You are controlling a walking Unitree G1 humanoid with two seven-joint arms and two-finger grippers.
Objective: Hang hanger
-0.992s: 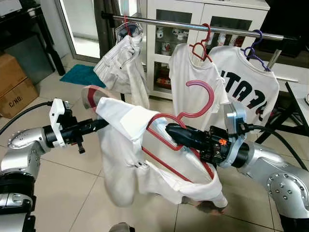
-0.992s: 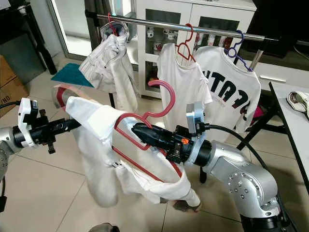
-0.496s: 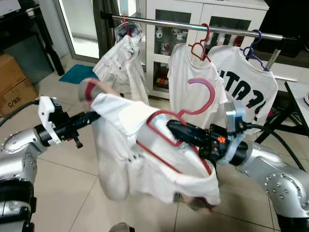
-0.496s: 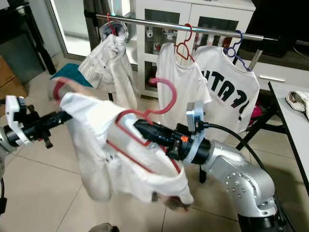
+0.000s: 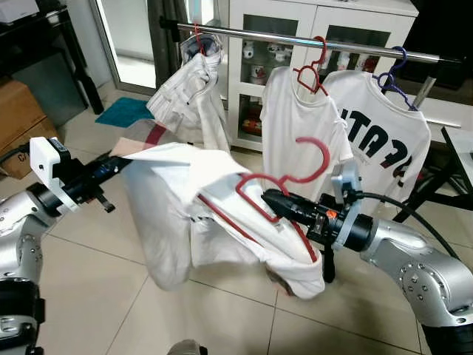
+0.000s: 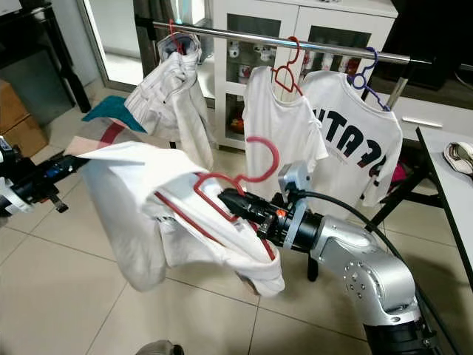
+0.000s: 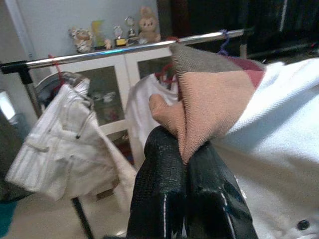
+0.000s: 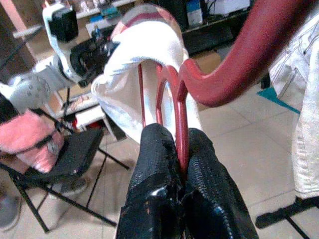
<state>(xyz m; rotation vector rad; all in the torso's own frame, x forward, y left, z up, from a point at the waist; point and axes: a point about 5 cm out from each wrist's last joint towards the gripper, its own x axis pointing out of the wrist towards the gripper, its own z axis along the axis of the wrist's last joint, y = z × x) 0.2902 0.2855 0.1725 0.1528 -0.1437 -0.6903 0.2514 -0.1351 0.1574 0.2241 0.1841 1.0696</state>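
Note:
A red hanger [image 5: 326, 157] carries a white shirt [image 5: 177, 200] in front of the chrome clothes rail [image 5: 259, 35]. Its hook points up, well below the rail. My right gripper [image 5: 267, 197] is shut on the hanger's neck just under the hook; the right wrist view shows the red hanger [image 8: 219, 79] clamped between the black fingers [image 8: 154, 149]. My left gripper [image 5: 118, 164], out to the left, is shut on the shirt's tan, red-striped edge [image 7: 209, 99] and holds it stretched sideways. The hanger's lower bar shows in the shirt's neck opening.
On the rail hang white trousers [image 5: 196, 96] at the left, a plain white t-shirt [image 5: 299, 126] on a red hanger, and a printed t-shirt [image 5: 384, 140] on a purple hanger. Behind stands a white cabinet [image 5: 251, 74]. A cardboard box [image 5: 22, 111] and a teal mat [image 5: 126, 112] lie left.
My left gripper has pulled farther left and up, stretching the shirt out flatter. The hanger in my right gripper has shifted a little, hook still upright.

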